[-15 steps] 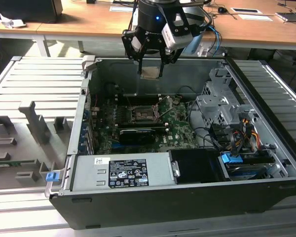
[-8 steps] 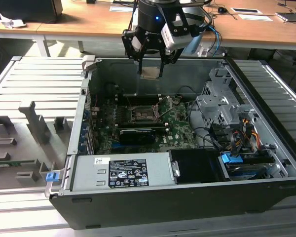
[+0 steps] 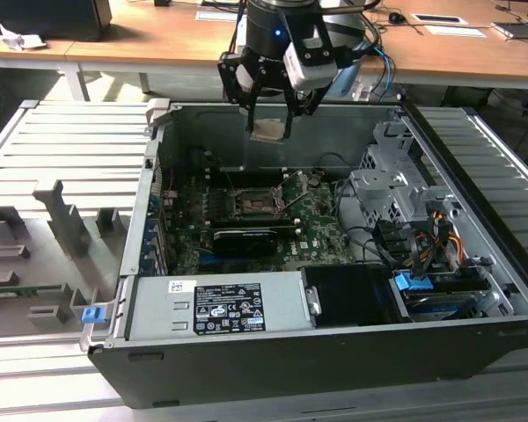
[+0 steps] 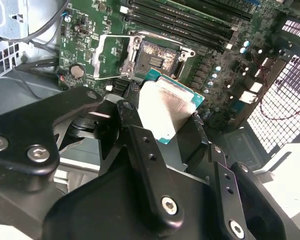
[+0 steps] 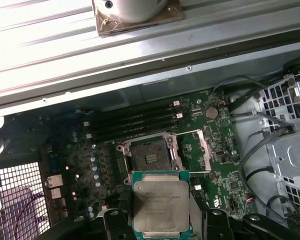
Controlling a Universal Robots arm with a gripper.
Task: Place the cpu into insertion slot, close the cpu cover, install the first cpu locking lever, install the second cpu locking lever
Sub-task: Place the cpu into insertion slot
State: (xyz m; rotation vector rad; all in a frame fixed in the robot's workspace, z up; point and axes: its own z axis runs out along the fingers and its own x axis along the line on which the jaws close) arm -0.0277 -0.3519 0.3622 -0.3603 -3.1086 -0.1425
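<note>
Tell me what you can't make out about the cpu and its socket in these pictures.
- Underside of the cpu: faces away in both wrist views.
- Part of the cpu: second wrist view, behind the gripper.
- Pins of the socket: too small in the exterior view.

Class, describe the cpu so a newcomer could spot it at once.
Find the open computer case; above its green motherboard hangs the gripper. It grips the cpu, a small flat square. Its pale silvery top with green edging sets it apart from the dark empty socket.
</note>
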